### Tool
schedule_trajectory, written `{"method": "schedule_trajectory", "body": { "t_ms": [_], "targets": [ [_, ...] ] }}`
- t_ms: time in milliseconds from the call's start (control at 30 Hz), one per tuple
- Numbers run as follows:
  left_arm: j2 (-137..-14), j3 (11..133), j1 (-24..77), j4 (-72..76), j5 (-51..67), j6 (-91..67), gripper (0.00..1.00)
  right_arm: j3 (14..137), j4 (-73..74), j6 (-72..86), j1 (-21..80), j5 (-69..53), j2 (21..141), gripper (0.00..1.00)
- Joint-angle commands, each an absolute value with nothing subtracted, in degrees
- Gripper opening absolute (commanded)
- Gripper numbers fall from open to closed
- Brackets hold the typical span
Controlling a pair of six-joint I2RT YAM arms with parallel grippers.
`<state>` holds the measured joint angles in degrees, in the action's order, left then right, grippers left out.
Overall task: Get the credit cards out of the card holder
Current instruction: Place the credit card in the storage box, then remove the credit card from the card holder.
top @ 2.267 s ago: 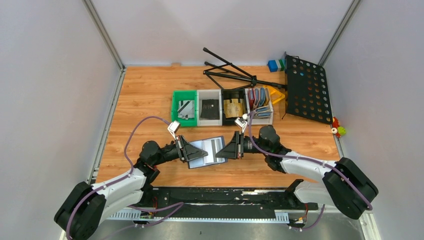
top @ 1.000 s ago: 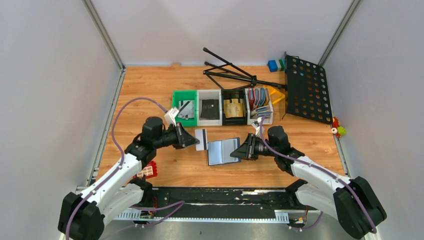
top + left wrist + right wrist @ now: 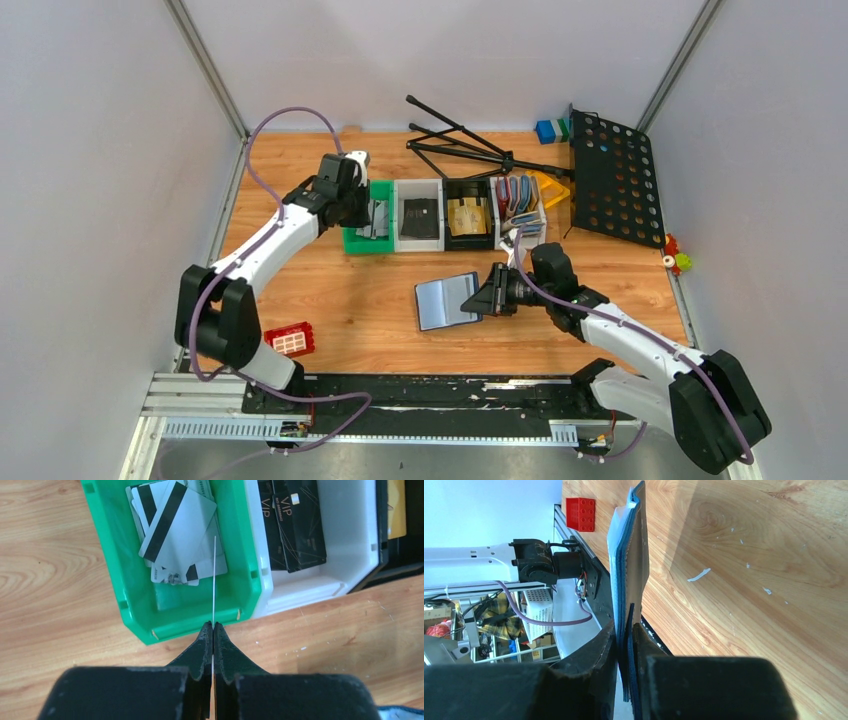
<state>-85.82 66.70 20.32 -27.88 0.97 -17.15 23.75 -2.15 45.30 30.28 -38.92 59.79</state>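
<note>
My left gripper (image 3: 213,626) is shut on a silver-grey credit card (image 3: 214,580), seen edge-on as a thin white line, held over the green bin (image 3: 130,610). That bin holds several silver-grey striped cards (image 3: 175,530). In the top view the left gripper (image 3: 362,210) is at the green bin (image 3: 356,243). My right gripper (image 3: 625,630) is shut on the navy card holder (image 3: 629,555), holding it open and face up above the table. In the top view the holder (image 3: 446,300) hangs left of the right gripper (image 3: 482,297), pale inside showing.
A white bin (image 3: 419,216) holds black cards (image 3: 292,520), a black bin (image 3: 468,216) tan-gold cards, and a grey bin (image 3: 520,218) upright holders. A black stand (image 3: 610,175) lies at the back right. A red brick (image 3: 288,340) sits near the left arm's base.
My left arm has swung from the table's middle back to the green bin, carrying the striped card it pulled out. My right gripper and the holder have stayed nearly in place.
</note>
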Motion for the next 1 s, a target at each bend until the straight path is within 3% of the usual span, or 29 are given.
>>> {"method": "schedule_trajectory", "body": {
  "t_ms": [0, 367, 400, 533, 600, 800, 967],
  "targets": [
    [-90.4, 70.5, 19.6, -25.8, 1.4, -15.7, 0.00, 25.1, -4.0, 44.6, 30.1, -38.3, 58.0, 0.00],
    [-104.1, 78.7, 18.7, -25.2, 4.5, -15.7, 0.00, 26.1, -3.5, 43.4, 30.2, -38.5, 58.8, 0.00],
    [-104.3, 79.1, 18.7, -26.1, 1.8, -16.1, 0.02, 26.3, -3.7, 43.5, 30.1, -38.6, 59.1, 0.00],
    [-100.9, 77.4, 18.7, -27.4, -7.6, -17.3, 0.36, 26.8, -4.6, 43.8, 30.2, -38.8, 60.3, 0.00],
    [-98.7, 76.6, 18.7, -27.5, -9.5, -17.0, 0.43, 26.9, -5.0, 43.9, 30.2, -38.9, 60.7, 0.00],
    [-91.9, 74.9, 18.7, -29.3, -6.6, -16.5, 0.45, 27.7, -6.4, 45.0, 30.4, -39.3, 62.2, 0.00],
    [-80.8, 64.3, 18.8, -23.7, 7.8, -20.6, 0.48, 27.5, -8.8, 47.2, 30.5, -38.9, 62.4, 0.00]
  ]
}}
